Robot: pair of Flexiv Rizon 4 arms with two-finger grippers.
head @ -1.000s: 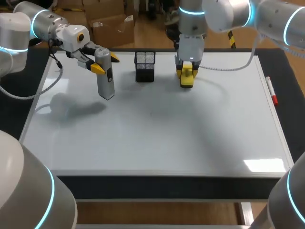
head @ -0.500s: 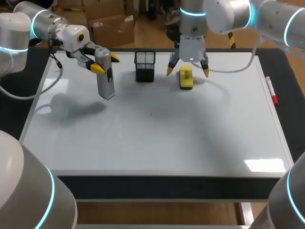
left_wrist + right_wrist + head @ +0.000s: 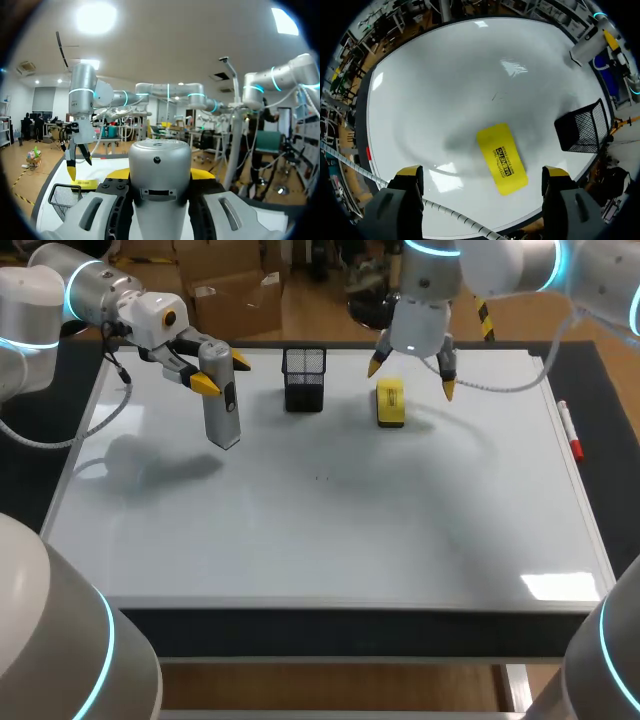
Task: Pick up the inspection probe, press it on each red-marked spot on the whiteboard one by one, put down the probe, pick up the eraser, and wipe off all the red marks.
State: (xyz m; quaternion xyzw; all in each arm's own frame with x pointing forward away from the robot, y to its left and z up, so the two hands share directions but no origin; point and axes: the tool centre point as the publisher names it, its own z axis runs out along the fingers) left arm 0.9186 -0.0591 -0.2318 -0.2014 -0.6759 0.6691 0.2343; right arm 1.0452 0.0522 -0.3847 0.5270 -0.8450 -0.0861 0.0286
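The grey cylindrical probe (image 3: 222,400) hangs tilted above the whiteboard's (image 3: 320,530) back left, with my left gripper (image 3: 222,375) shut on its upper end. In the left wrist view the probe (image 3: 160,170) fills the space between the fingers of my left gripper (image 3: 160,176). The yellow eraser (image 3: 390,402) lies flat on the board at the back middle. My right gripper (image 3: 412,377) hovers open just above it, touching nothing. From the right wrist, the eraser (image 3: 502,158) lies below the spread fingers of my right gripper (image 3: 482,172). I see no red marks on the board.
A black mesh holder (image 3: 304,378) stands on the board between the probe and the eraser, close to the eraser's left. A red marker (image 3: 570,430) lies along the board's right edge. A tiny dark speck (image 3: 320,477) sits mid-board.
My right gripper opened, let go of the eraser on the board, and rose a little to the right. The left arm and probe have not moved.
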